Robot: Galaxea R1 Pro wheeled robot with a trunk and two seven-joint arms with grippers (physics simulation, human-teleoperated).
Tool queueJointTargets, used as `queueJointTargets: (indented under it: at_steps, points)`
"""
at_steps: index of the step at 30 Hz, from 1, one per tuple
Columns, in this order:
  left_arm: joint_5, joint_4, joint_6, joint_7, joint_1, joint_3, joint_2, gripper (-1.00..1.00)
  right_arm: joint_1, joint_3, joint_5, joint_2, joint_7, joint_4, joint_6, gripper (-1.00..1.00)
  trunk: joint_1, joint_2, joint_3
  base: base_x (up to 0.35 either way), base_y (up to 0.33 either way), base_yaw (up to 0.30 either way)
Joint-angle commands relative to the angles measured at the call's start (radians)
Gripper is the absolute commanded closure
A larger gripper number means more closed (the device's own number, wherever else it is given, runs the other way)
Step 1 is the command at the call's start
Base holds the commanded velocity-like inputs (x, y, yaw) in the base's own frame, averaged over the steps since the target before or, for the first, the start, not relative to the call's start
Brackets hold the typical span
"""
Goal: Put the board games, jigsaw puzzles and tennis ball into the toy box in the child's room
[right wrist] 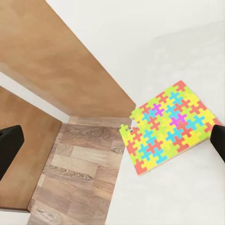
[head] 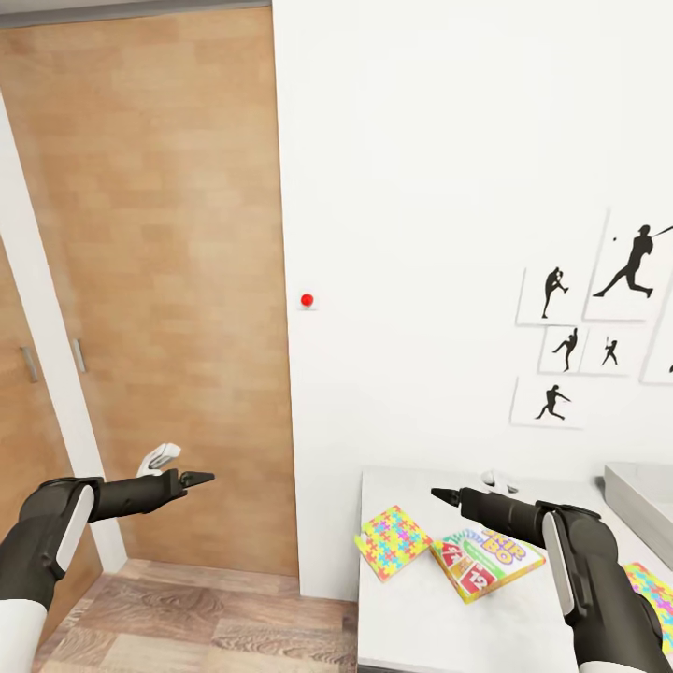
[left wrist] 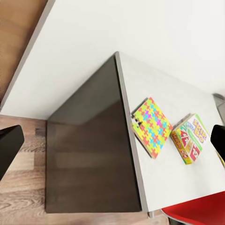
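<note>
head view, left to right: brown wooden doors [head: 159,280] fill the left side above a wood-plank floor [head: 187,617]. the left gripper [head: 198,479] is held out level in front of the door, over the floor; its fingers come to one dark point and carry nothing, and whether a gap lies between them cannot be told here. in the left wrist view its two dark fingertips [left wrist: 9,145] stand at opposite edges, well apart, with nothing between them. a small red dot [head: 307,300] marks the white wall [head: 421,187]. the white-topped table [head: 411,608] begins right of the door. a jigsaw puzzle [head: 393,542] lies flat near the table's left edge; just beside it on the right lies the skip-bo board game [head: 486,561], the two close or touching at a corner. the right gripper [head: 447,496] hangs above the table, over the game box, empty; the right wrist view shows its fingertips [right wrist: 9,150] spread wide apart. baseball-player pictures [head: 598,318] hang on the wall. the grey toy box [head: 640,505] sits at the table's far right, and a second jigsaw puzzle [head: 654,589] shows partly behind the right arm.
</note>
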Motion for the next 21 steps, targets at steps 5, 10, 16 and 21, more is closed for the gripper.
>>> queueJointTargets:
  at_steps: [5, 10, 16, 21]
  points:
    - [0.007, 0.000, 0.007, 0.004, 0.000, -0.001, 0.000, -1.00, -0.001, -0.001, 0.005, 0.000, 0.006, 0.002, 0.005, -1.00, 0.000, -0.001, -0.009, 0.000, 0.000, 0.000]
    - [0.007, 0.000, 0.007, 0.005, 0.000, -0.001, 0.000, -1.00, 0.000, -0.001, 0.005, 0.000, 0.006, 0.003, 0.005, -1.00, 0.000, -0.001, -0.017, 0.000, 0.000, 0.000]
    - [0.007, 0.001, 0.007, 0.028, 0.000, -0.001, -0.001, -1.00, -0.001, -0.001, 0.005, 0.000, 0.006, 0.005, 0.005, -1.00, 0.000, -0.001, -0.026, 0.000, 0.000, 0.000]
    - [0.007, 0.003, 0.006, 0.101, 0.000, -0.003, -0.006, -1.00, -0.001, -0.002, 0.005, 0.000, 0.006, 0.006, 0.005, -1.00, 0.000, -0.001, -0.034, 0.000, 0.000, 0.000]
